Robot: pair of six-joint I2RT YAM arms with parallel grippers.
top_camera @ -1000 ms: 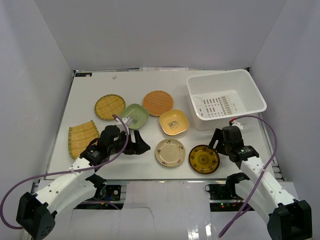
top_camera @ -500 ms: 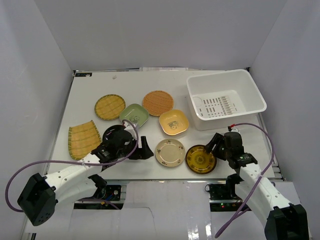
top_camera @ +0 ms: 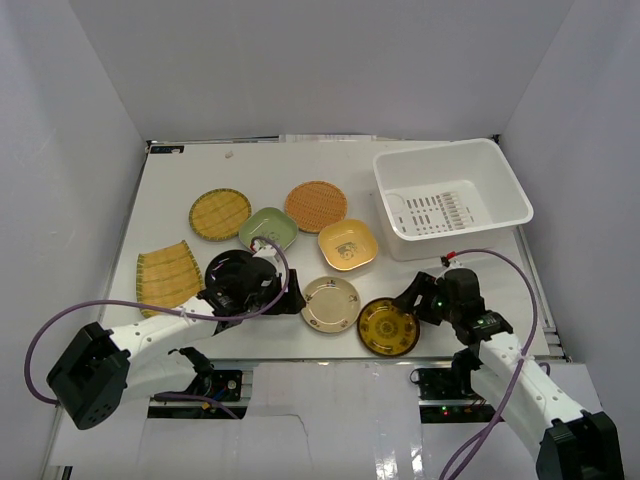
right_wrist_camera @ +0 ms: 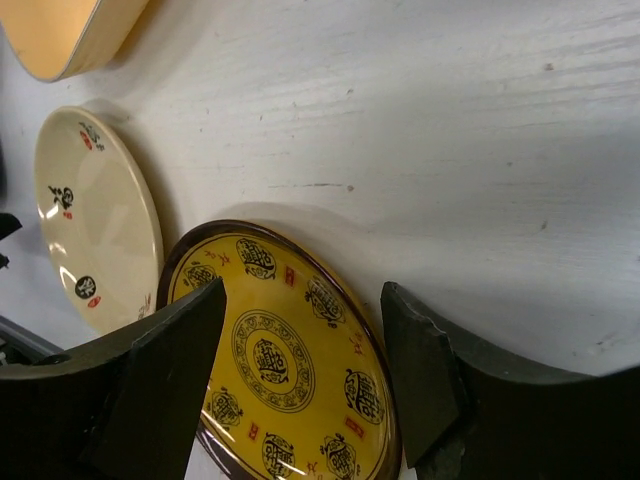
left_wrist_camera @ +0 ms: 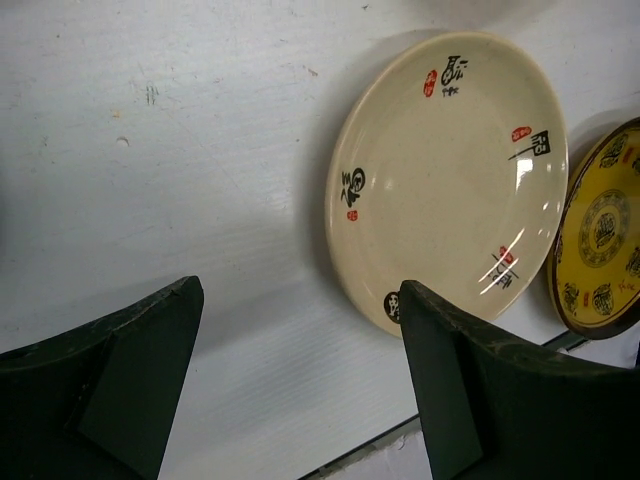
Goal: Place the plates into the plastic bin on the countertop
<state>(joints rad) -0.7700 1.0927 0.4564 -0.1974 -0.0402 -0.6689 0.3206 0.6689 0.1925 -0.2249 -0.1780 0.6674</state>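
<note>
1. The large flat white countertop (top_camera: 200,170) carries everything. No plate is in the tub yet, so I judge the task to be at its first pickups.
2. The white rectangular plastic bin (top_camera: 440,208) with the slotted base stands empty, well beyond the right gripper (right_wrist_camera: 300,300) and a little to its outer side.
3. That right gripper hangs low, jaws partly spread and clamping nothing. The dark brown-gold round plate (right_wrist_camera: 290,370) lies flat under and between its fingers, close to the countertop's near edge.
4. The left gripper (left_wrist_camera: 300,300) is spread wide and empty. The cream round plate (left_wrist_camera: 450,180) lies just ahead of its right-hand finger (whether they touch I cannot tell).
5. The likely next move is for the right jaws to slide the dark plate out over the nearby edge, where one finger may get under its rim. They would then close, lift and carry the plate to the bin.
</note>
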